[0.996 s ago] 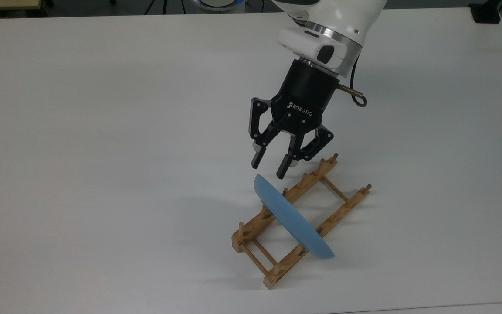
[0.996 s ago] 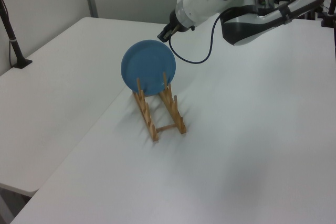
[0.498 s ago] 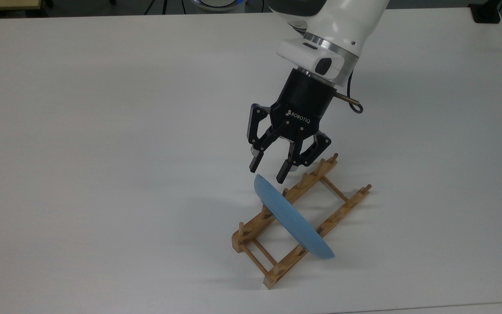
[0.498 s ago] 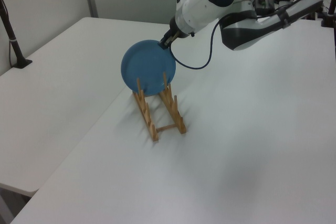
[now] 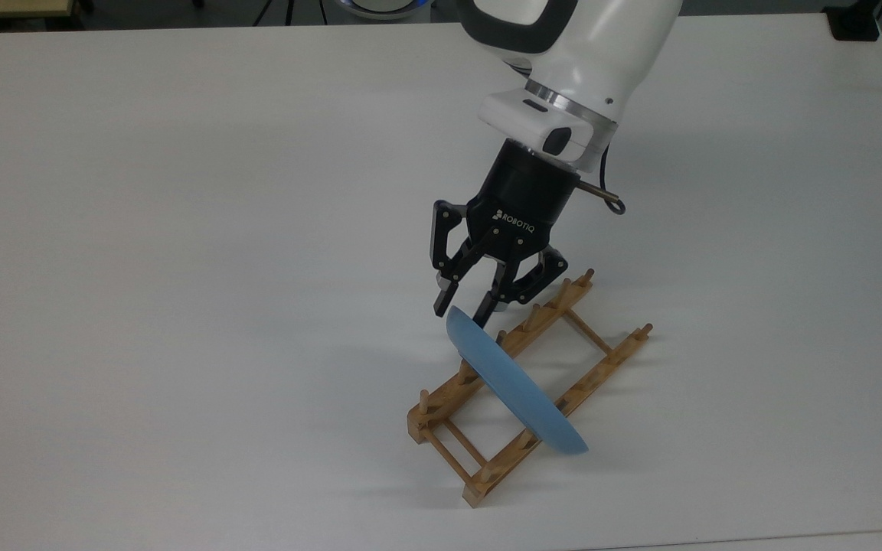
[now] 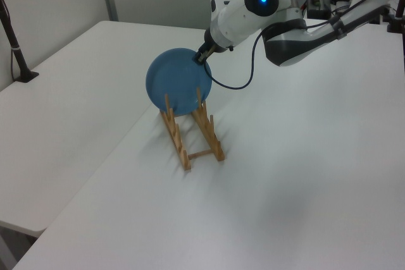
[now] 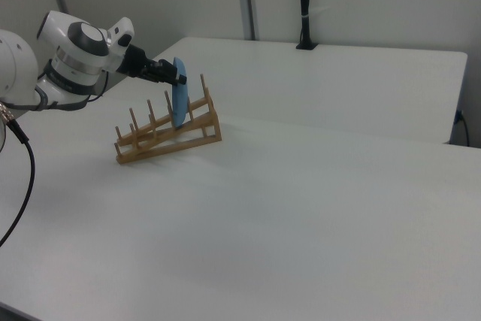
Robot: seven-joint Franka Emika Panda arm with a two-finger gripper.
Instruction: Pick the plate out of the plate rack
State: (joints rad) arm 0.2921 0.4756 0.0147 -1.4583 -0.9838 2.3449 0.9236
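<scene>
Plate (image 5: pixel 514 386) stands on edge between the pegs of the rack (image 5: pixel 441 440), just below the pincer (image 5: pixel 462 307), whose fingers are spread with one tip on either side of the plate's upper rim and not yet pinching it. The step in hand looks like the final approach for the grasp; next the pincer should sink a little further over the rim, press together, then lift straight up clear of the pegs. Under the pincer lies a plain white table (image 5: pixel 181 229), with a pale wall and dark post beyond.
</scene>
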